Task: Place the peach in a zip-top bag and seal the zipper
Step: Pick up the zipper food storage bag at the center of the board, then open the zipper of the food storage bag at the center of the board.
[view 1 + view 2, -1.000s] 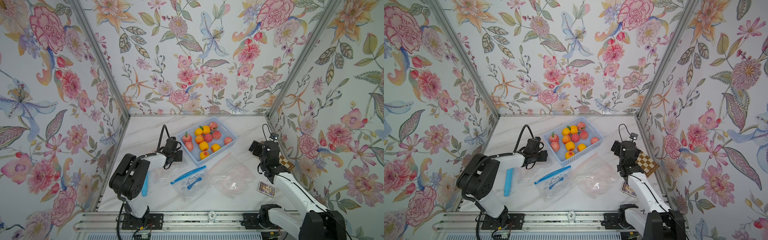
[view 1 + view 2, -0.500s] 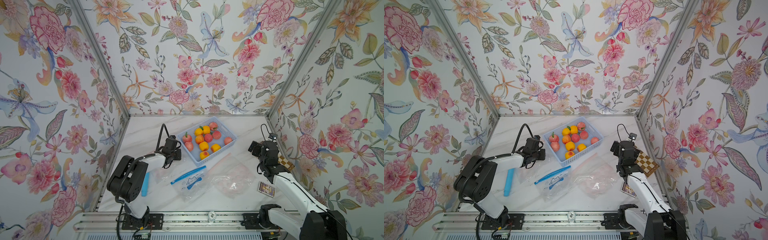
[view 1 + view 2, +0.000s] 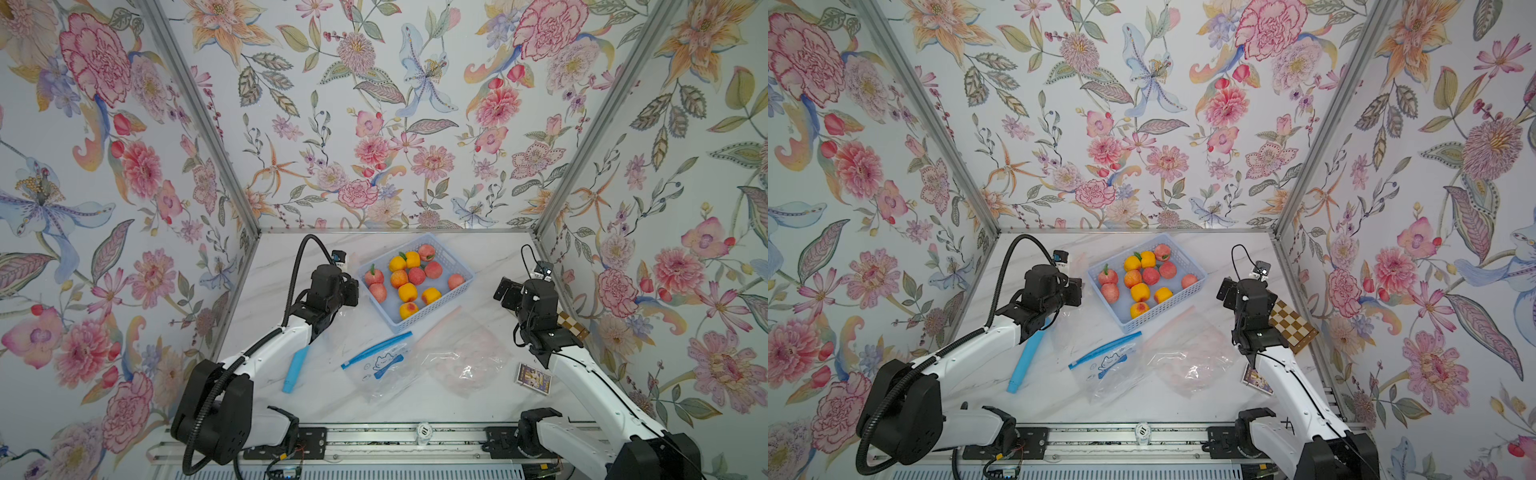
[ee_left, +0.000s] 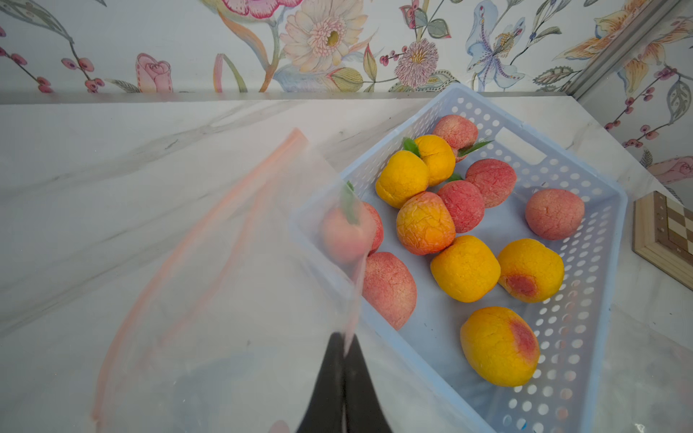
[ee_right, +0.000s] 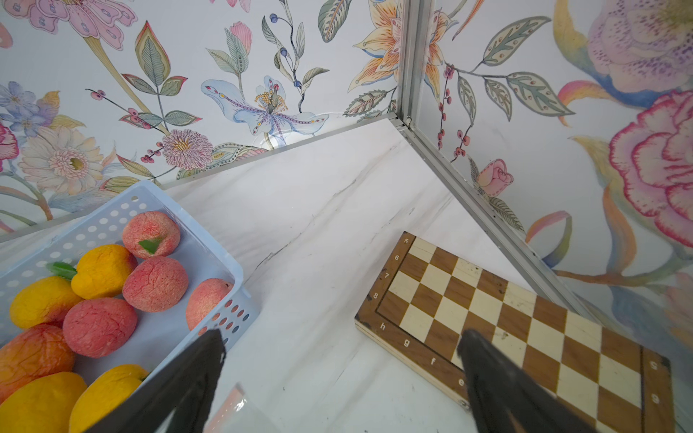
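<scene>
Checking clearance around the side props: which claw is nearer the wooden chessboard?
Right. The right claw, open, hangs just beside the chessboard. The left claw, shut on a pink-zip bag, sits across the blue basket from it.

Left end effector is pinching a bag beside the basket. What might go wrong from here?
1. The left end effector grips only a thin edge of the bag; the film may slip out.
2. The bag hangs close by the basket corner; swinging it might catch the rim.
</scene>
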